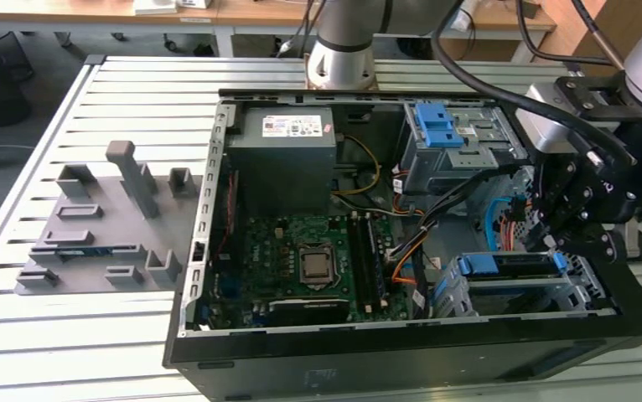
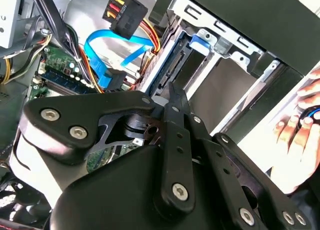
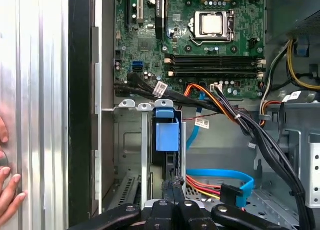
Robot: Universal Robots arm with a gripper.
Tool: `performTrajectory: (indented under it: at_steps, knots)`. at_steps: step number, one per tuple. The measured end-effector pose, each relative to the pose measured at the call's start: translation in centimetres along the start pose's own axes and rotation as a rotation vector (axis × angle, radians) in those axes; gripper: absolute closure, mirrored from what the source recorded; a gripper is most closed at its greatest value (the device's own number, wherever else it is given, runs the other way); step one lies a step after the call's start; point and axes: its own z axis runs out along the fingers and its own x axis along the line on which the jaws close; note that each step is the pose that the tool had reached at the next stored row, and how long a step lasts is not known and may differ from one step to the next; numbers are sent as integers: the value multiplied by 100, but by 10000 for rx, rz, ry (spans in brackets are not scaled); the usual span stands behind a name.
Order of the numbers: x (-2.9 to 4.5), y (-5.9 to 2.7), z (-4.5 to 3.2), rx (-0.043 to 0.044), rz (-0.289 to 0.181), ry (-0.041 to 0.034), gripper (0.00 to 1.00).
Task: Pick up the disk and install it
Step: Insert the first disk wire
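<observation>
On the exterior view's left, a grey fixture [image 1: 97, 226] lies on the tabletop [image 1: 131, 92]. The open case [image 1: 411, 352] stands in the middle. At the right, the disk [image 1: 505, 268] sits in the lower bay. The gripper [image 1: 552, 243] hangs just over it, closed with nothing held.

The disk [image 1: 509, 266] stands on edge in the lower drive cage [image 1: 589, 289] of the open tower case [image 1: 411, 352], toward the exterior view's right. Its narrow edge faces up: blue carrier frame at both ends, dark strip between.

First wrist view: the disk [image 3: 167, 135] sits in a cage slot just beside the sheet-metal dividers [image 3: 144, 150]. Its blue end piece faces the motherboard [image 3: 210, 65], level with the dividers' pale tabs.

Second wrist view: the disk [image 2: 169, 70] is seen edge-on, blue tab at its far end. Label face is hidden.
</observation>
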Motion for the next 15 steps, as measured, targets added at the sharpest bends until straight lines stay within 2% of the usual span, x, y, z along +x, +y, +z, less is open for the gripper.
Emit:
performTrajectory:
  at_steps: [9, 15]
  knots:
    - [-50, -14, -44, 4, -2, -2, 89]
    - [-131, -158, -40, 5, -1, -2, 89]
